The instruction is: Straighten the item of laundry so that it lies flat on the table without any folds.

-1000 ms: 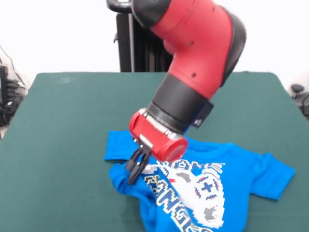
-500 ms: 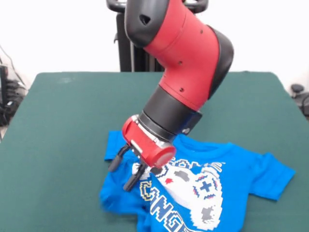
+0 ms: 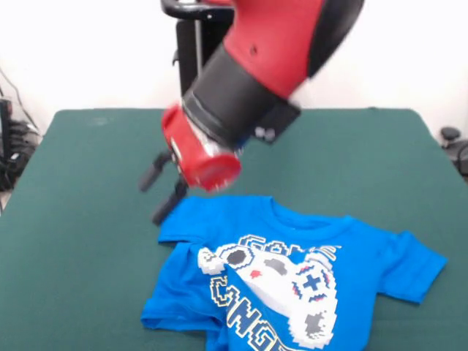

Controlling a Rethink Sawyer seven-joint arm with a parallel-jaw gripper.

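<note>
A small bright blue T-shirt (image 3: 292, 270) with a white-grey game-controller print and block lettering lies on the dark green table (image 3: 88, 183), front side up, near the front edge. Its right sleeve (image 3: 413, 267) is spread out; the left side is bunched, with a fold near the left sleeve (image 3: 179, 230). My gripper (image 3: 161, 191) hangs open above the table, just left of and above the shirt's left sleeve, holding nothing. The shirt's lower hem runs out of the picture at the bottom.
The red and black arm (image 3: 248, 80) slants down from the top centre over the table's middle. A black stand (image 3: 191, 66) rises behind the table. Cables and equipment sit off the table's left edge (image 3: 11, 146) and right edge (image 3: 453, 142).
The gripper opened, let go of the shirt's left side, and rose up and to the left. The released cloth now lies wider, with more of the print showing.
</note>
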